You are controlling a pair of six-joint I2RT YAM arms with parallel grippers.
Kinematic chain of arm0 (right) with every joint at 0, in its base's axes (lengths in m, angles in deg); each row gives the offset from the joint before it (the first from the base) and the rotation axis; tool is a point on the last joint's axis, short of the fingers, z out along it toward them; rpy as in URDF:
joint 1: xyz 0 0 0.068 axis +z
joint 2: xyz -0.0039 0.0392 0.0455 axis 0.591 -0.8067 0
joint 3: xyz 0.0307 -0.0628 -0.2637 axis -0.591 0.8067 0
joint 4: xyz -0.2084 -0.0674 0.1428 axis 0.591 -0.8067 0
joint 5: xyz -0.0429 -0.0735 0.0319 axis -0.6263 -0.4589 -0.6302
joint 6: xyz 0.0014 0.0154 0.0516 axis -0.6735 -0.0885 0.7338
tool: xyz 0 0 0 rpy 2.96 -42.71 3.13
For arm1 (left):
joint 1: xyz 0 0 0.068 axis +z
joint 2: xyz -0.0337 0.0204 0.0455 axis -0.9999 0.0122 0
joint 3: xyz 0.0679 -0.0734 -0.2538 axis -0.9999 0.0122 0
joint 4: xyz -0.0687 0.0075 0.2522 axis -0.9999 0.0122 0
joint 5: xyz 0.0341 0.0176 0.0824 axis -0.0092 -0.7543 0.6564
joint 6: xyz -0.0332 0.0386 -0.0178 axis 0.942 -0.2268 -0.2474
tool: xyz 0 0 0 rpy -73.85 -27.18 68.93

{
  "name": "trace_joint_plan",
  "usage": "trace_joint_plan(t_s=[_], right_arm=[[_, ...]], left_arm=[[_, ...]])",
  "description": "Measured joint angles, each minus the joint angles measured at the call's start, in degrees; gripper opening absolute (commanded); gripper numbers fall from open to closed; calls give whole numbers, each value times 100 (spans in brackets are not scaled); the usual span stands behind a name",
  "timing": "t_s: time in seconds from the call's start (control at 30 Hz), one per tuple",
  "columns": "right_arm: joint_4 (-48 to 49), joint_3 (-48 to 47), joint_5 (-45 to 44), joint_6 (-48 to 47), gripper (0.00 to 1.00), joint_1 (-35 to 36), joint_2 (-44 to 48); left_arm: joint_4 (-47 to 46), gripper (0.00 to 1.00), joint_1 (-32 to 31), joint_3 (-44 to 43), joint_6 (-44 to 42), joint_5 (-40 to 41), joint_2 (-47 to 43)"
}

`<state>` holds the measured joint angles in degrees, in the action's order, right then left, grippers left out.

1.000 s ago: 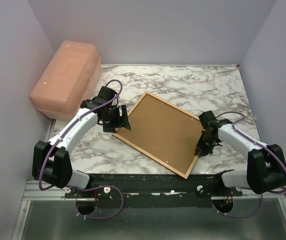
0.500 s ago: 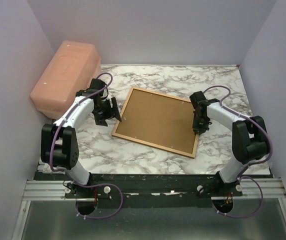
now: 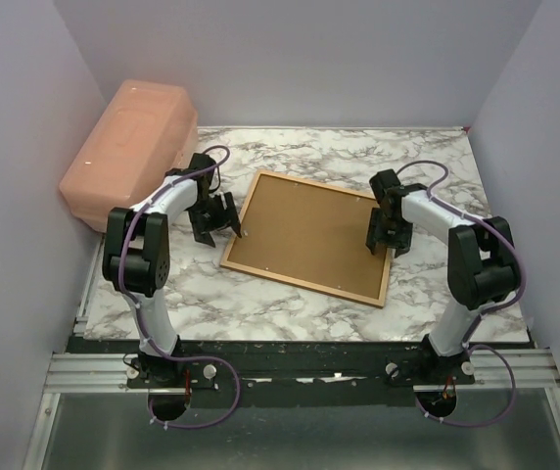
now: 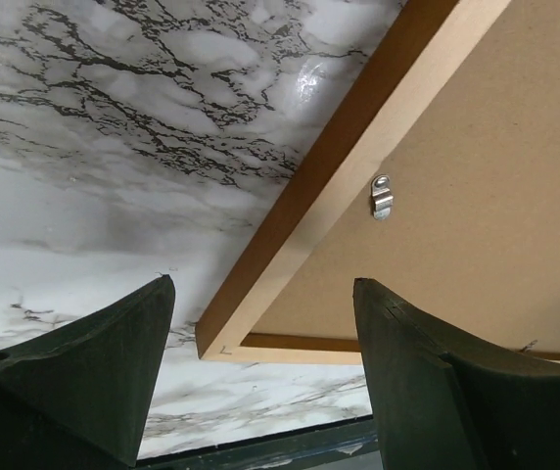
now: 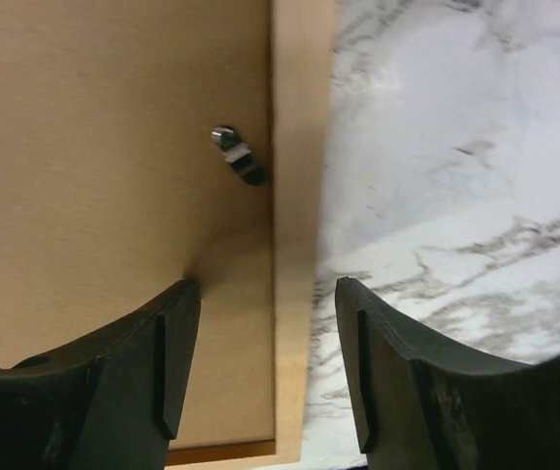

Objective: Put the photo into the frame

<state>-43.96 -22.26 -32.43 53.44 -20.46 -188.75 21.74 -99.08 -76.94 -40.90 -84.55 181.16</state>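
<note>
Both pairs of jaws stand wide apart and hold nothing, as we see it. Our left gripper [image 3: 219,227] hangs just beside the left edge of the frame [image 3: 303,284]. Our right gripper [image 3: 388,243] hovers over the right rail, one finger above the backing board [image 3: 309,235], the other above the marble table [image 3: 290,157]. We find the frame lying back-side up at mid-table, the board seated inside it, a small metal clip [image 4: 382,196] at its rim. A pink box [image 3: 128,152] sits far left.

left wrist — frame [image 4: 337,176] cut off top, right | right wrist — clip [image 5: 238,157] blurred | frame's front hidden
</note>
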Motion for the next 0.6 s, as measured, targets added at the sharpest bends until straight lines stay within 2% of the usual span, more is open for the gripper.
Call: trace_joint_plan(t_s=[0.23, 0.37, 0.6], right_arm=[[385, -190, 748, 57, 67, -15, -210], [426, -291, 890, -17, 67, -63, -295], [538, -328, 914, -291, 68, -188, -326]], left_arm=[[-42, 73, -81, -2, 7, -361, 140], [-142, 72, -173, 131, -74, -363, 131], [-400, 72, -647, 1266, -11, -350, -485]])
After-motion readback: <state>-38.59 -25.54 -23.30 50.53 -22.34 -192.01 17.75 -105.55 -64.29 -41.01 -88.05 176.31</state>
